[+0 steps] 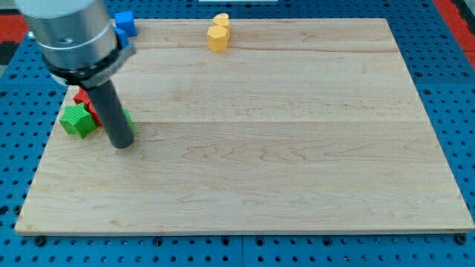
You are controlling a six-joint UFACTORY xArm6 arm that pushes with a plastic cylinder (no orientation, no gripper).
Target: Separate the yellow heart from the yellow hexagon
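Note:
The yellow hexagon and the yellow heart sit touching each other at the board's top edge, a little left of centre, the heart just above the hexagon. My tip rests on the board at the view's left, far from both yellow blocks, down and to their left.
A green star and a red block lie just left of my rod, with another green block partly hidden behind it. A blue block sits at the top left corner. The wooden board lies on a blue pegboard.

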